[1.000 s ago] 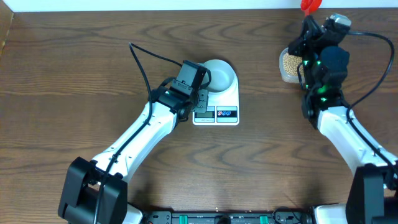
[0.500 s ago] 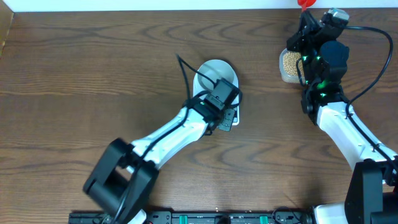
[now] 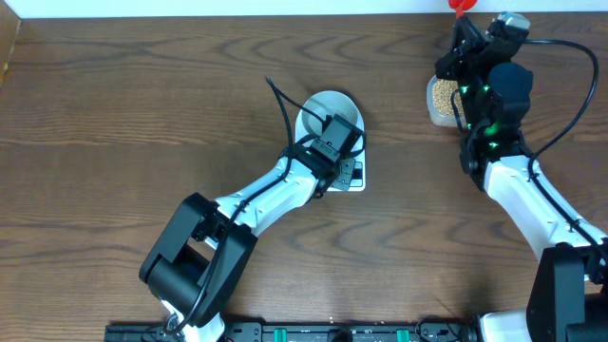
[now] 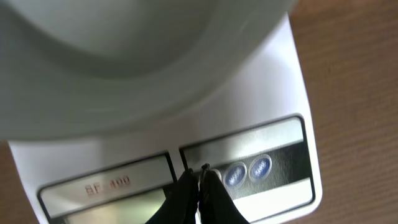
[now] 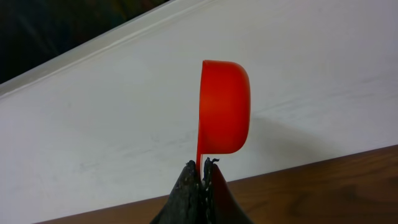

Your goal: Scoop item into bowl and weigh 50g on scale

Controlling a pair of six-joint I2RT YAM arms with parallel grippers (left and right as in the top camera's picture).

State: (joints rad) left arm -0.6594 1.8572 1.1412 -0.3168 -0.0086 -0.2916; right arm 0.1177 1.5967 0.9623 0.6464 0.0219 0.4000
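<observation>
The pale bowl (image 3: 326,107) stands on the white scale (image 3: 360,158); no beans show in it. My left gripper (image 3: 342,164) is shut, with its tips down at the scale's front edge. In the left wrist view the tips (image 4: 200,175) touch the panel beside the three round buttons (image 4: 247,171), right of the display (image 4: 106,190), with the bowl (image 4: 124,62) just beyond. My right gripper (image 3: 472,24) is shut on the handle of a red scoop (image 3: 462,5), held high at the back. In the right wrist view the scoop (image 5: 224,106) stands upright above the jaws (image 5: 202,167). The beans (image 3: 442,95) lie in a clear tub.
The clear tub (image 3: 439,116) stands at the back right, just left of my right arm. A white wall (image 5: 124,112) rises behind the table's far edge. A black cable (image 3: 285,104) loops from my left arm beside the bowl.
My left arm has swung right, carrying its gripper from the scale's left side to the buttons. My right gripper has lifted the red scoop slightly toward the back.
</observation>
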